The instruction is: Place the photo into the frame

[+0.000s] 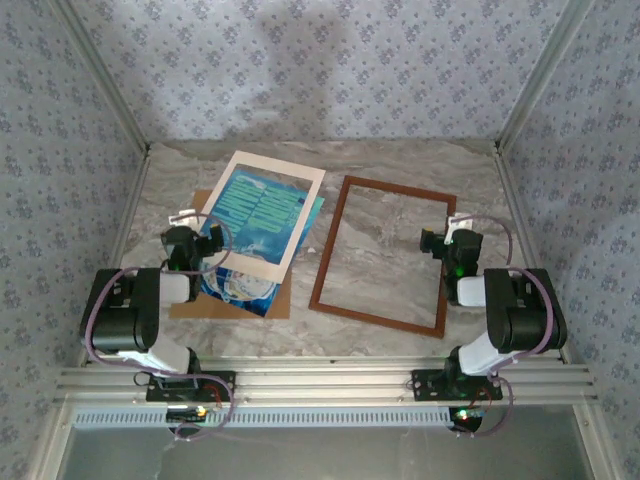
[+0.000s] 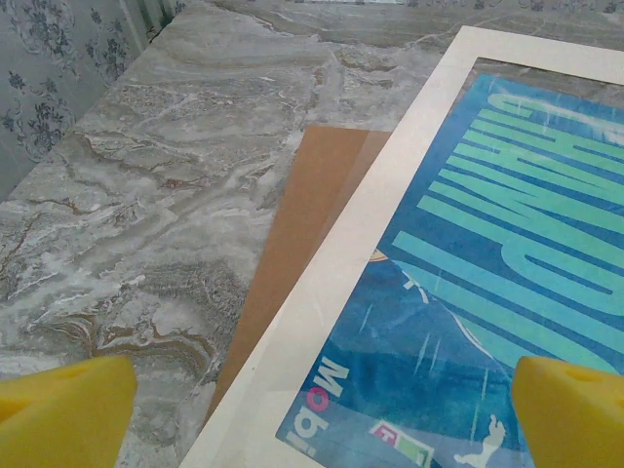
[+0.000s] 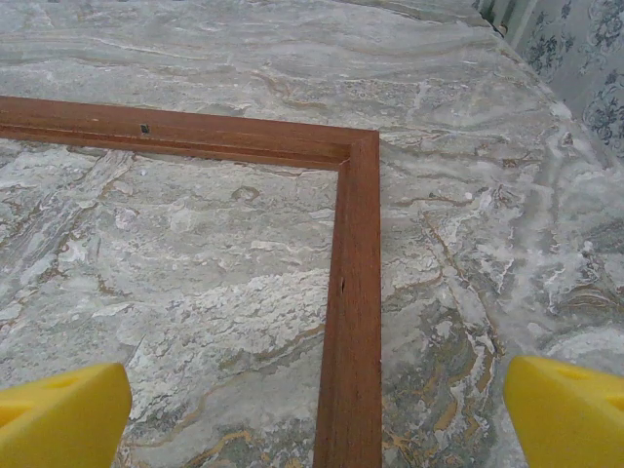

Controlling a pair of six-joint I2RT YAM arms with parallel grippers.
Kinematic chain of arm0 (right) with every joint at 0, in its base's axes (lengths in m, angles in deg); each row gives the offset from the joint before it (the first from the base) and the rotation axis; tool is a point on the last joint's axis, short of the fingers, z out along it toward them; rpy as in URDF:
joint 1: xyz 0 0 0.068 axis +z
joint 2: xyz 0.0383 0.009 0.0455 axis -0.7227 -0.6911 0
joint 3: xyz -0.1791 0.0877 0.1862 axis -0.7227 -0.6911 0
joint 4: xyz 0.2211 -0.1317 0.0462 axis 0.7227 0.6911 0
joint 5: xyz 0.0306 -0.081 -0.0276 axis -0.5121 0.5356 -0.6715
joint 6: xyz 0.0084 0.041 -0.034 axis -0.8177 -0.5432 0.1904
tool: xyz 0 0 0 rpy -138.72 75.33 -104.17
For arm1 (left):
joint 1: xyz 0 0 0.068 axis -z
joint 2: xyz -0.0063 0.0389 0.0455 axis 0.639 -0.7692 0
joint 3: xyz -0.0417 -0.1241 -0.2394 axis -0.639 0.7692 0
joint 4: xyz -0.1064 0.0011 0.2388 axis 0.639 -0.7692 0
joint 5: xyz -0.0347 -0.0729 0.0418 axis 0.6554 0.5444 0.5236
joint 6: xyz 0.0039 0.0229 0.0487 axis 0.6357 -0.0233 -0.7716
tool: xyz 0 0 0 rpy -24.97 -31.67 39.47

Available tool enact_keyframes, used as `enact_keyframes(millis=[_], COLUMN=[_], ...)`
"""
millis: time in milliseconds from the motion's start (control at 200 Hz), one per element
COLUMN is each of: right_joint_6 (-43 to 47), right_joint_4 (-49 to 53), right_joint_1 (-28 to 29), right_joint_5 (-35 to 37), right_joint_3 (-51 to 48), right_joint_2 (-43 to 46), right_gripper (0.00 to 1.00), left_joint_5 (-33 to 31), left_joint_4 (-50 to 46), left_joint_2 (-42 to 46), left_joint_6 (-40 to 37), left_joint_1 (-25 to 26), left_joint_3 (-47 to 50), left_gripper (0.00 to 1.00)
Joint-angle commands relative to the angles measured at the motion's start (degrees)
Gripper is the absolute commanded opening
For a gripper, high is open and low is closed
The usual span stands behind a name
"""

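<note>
Left gripper (image 1: 190,245): yellow fingers spread wide, empty, over the stack's near-left corner. Right gripper (image 1: 440,243): likewise agape, empty, above the frame's right rail.

1. Blue floral-papered walls (image 1: 300,70), enclosing three sides.
2. Grey-veined marble table (image 1: 400,160), probably slick.
3. Dark reddish-brown wooden rectangular frame (image 1: 328,243), lying flat and unfilled, right of the stack.
4. Plain brown cardboard backing board (image 1: 190,305), bottommost.
5. Cream-white mat border (image 1: 300,225), topmost and askew.
6. Blue-and-teal printed photo (image 1: 250,215), sandwiched between the two. Likely light, limp and crease-prone; best pinched at its exposed near edge.
</note>
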Motion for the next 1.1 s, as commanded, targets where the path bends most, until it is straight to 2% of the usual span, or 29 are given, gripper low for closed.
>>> enact_keyframes(millis=[0,1094], right_joint_6=[0.47,0.23], right_joint_4=[-1.38,-1.25], right_joint_1=[0.31,-0.05], right_joint_5=[0.54,-0.27], right_joint_3=[0.91,1.04], right_joint_2=[0.01,0.0], right_gripper=[1.0,1.0], left_joint_5=[0.9,0.95], left_joint_4=[1.38,1.35], left_joint_2=[0.25,0.27], left_joint_6=[-0.66,-0.63], left_joint_1=[-0.38,-0.51], left_joint_3=[-0.23,-0.26], left_gripper=[0.99,0.99])
